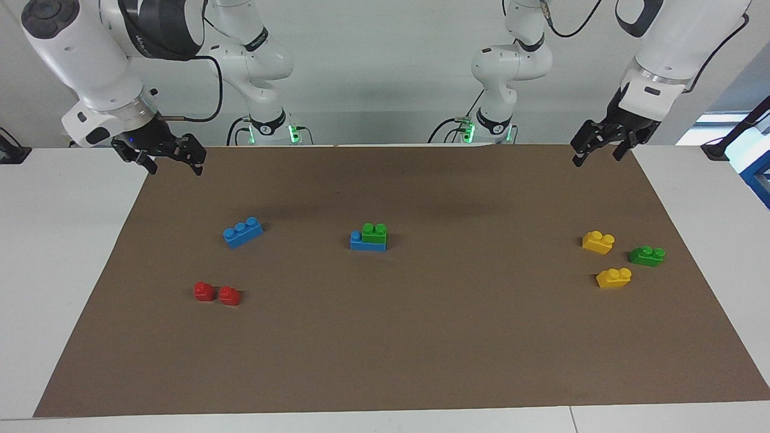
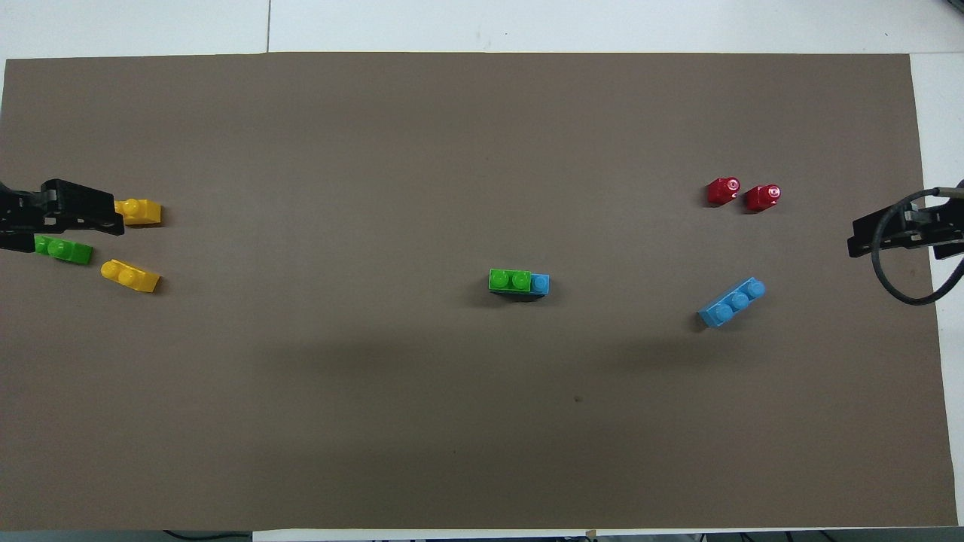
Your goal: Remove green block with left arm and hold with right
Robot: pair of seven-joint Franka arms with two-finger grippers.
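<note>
The bright green block (image 1: pixel 374 233) sits on one end of a blue brick (image 1: pixel 358 243) in the middle of the brown mat; one blue stud shows beside it. Both show in the overhead view, the green block (image 2: pixel 510 280) on the blue brick (image 2: pixel 539 284). My left gripper (image 1: pixel 597 159) hangs open and empty over the mat at the left arm's end. In the overhead view it (image 2: pixel 83 214) partly covers a yellow brick. My right gripper (image 1: pixel 175 170) hangs open and empty over the mat's edge at the right arm's end, also seen overhead (image 2: pixel 896 239). Both are well away from the block.
A darker green brick (image 1: pixel 647 255) and two yellow bricks (image 1: pixel 598 241) (image 1: pixel 613 277) lie toward the left arm's end. A loose blue three-stud brick (image 1: pixel 242 231) and two red blocks (image 1: pixel 204 291) (image 1: pixel 229 295) lie toward the right arm's end. The brown mat (image 1: pixel 421 337) covers the table.
</note>
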